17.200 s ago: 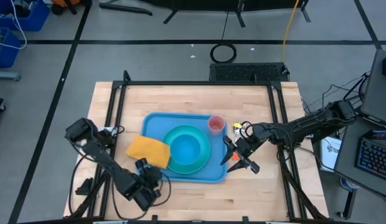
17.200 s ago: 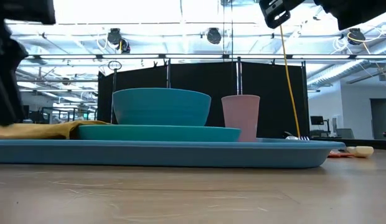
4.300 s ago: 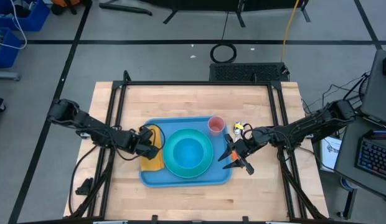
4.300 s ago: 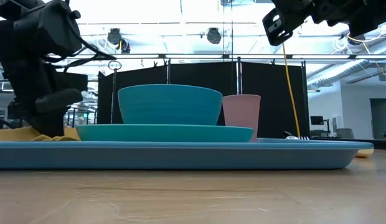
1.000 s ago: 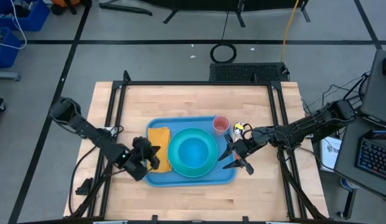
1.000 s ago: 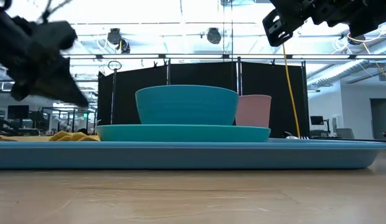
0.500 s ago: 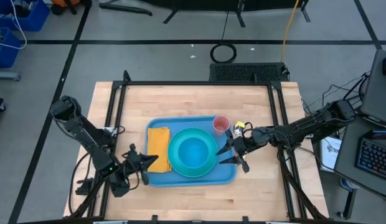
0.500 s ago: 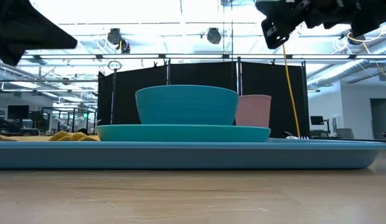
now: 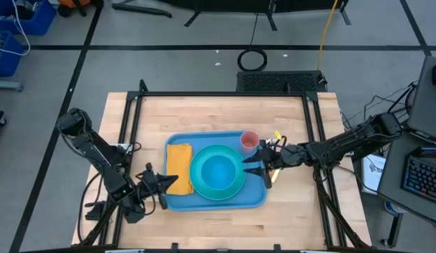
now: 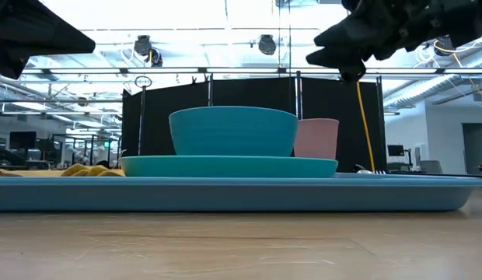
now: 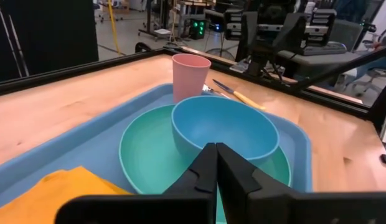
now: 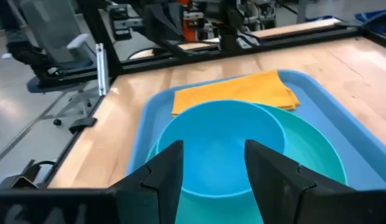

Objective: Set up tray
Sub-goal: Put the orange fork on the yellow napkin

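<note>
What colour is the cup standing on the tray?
Pink. The cup shows best in the left wrist view, behind the bowl.

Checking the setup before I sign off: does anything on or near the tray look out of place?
Mostly tidy: napkin, plate with bowl and cup sit on the tray. The odd part: cutlery lies on the table beside the tray.

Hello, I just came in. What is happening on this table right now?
A two-armed robot is setting up a meal tray. On the tray lie an orange napkin, a teal plate with a blue bowl in it, and a pink cup. The left gripper hangs shut by the tray's left edge, holding nothing. The right gripper is open over the tray's right side. A knife lies on the table beside the tray.
</note>
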Tool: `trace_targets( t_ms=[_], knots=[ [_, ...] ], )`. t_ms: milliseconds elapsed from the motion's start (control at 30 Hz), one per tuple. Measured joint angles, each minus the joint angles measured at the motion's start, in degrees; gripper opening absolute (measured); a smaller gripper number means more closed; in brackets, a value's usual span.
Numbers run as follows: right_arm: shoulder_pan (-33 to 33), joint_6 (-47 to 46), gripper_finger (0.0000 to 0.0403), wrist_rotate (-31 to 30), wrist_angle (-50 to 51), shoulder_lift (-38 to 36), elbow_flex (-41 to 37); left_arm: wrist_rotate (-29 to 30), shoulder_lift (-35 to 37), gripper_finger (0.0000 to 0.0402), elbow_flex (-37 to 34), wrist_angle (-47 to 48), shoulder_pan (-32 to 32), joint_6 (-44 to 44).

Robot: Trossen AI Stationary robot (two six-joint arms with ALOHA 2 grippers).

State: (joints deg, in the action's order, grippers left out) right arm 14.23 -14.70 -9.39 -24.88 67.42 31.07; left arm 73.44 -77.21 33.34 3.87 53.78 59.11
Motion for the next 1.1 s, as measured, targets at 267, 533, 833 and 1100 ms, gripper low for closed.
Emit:
trace_targets(
  t_ms=[267,533,833,1100],
  knots=[
    [0.1,1.7,0.0160,0.4,0.1,0.0,0.0,0.2,0.0,0.0030,0.0,0.4,-0.5,-2.1],
    [0.1,-8.1,0.0160,-2.8,-0.8,0.0,-4.7,0.1,0.0,0.0030,0.1,0.2,-4.1,-4.0],
    [0.1,-17.7,0.0160,-10.8,-1.0,0.0,-9.4,0.2,0.0,0.0031,0.1,0.1,-7.6,-11.3],
    [0.1,-17.8,0.0160,-11.7,-1.0,0.0,-9.8,3.4,0.0,0.0031,0.1,-1.0,-8.3,-13.8]
  ],
)
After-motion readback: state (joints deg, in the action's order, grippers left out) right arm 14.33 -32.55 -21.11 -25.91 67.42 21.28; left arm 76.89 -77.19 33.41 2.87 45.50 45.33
